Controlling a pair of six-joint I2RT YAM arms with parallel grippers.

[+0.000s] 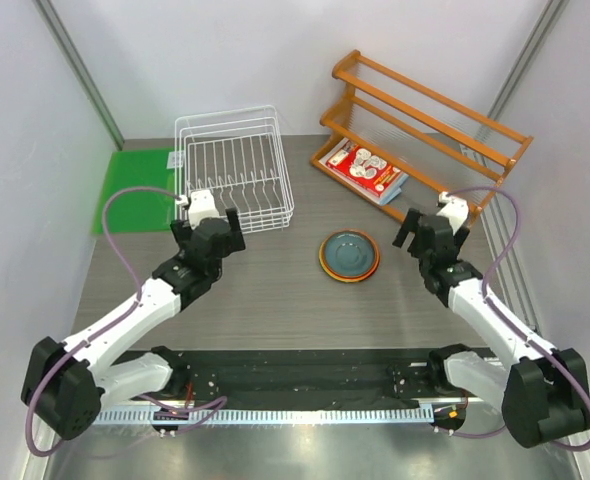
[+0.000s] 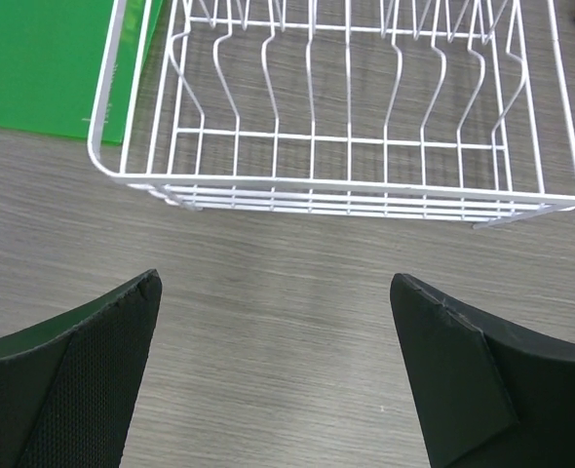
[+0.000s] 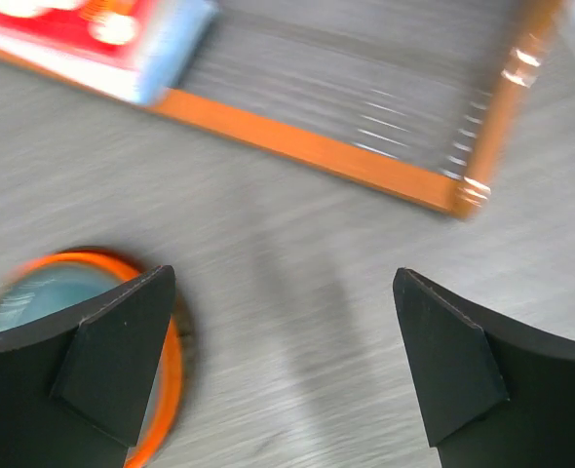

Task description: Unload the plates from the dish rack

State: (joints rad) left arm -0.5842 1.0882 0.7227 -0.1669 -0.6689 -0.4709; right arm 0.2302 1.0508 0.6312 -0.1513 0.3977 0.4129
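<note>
The white wire dish rack stands at the back left and holds no plates; its front rim shows in the left wrist view. A stack of plates lies on the table centre: a blue-grey plate on top of an orange one, with a yellow rim under it. The other plates are hidden. The stack's orange rim also shows in the right wrist view. My left gripper is open and empty just in front of the rack. My right gripper is open and empty, right of the stack.
An orange-brown wooden slatted shelf rack stands at the back right with a red-and-white packet on its lower shelf. A green mat lies left of the dish rack. White walls close both sides.
</note>
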